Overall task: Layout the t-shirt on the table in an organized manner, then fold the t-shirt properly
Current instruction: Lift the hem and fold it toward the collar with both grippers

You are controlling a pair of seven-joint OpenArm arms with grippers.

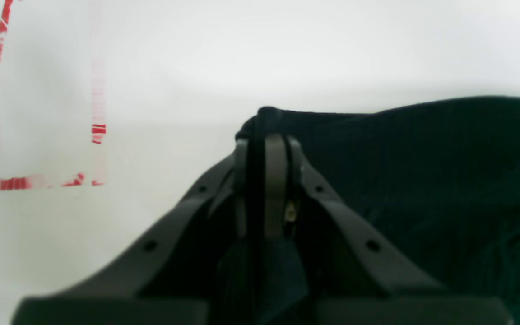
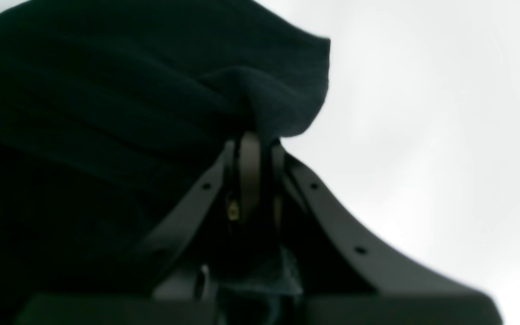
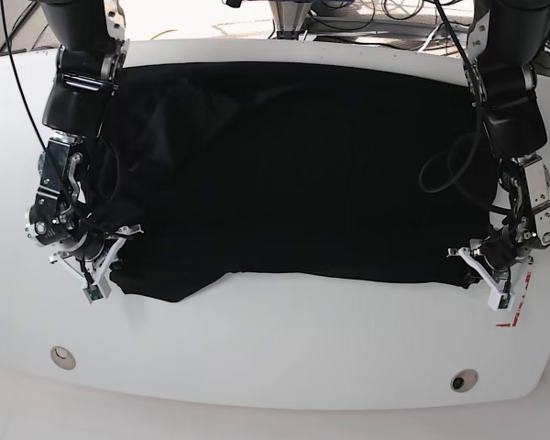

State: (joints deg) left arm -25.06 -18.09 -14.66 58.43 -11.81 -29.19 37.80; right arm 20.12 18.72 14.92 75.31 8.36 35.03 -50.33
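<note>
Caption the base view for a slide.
Both grippers, left and right, pinch opposite corners of the black t-shirt spread across the white table.

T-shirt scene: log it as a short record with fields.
shirt: black t-shirt spread wide across the white table
left gripper: shut on the t-shirt's corner
right gripper: shut on the other near corner
near edge: wavy, sagging near the right gripper
mark: red dashed rectangle beside the left gripper
fold: under way
</note>
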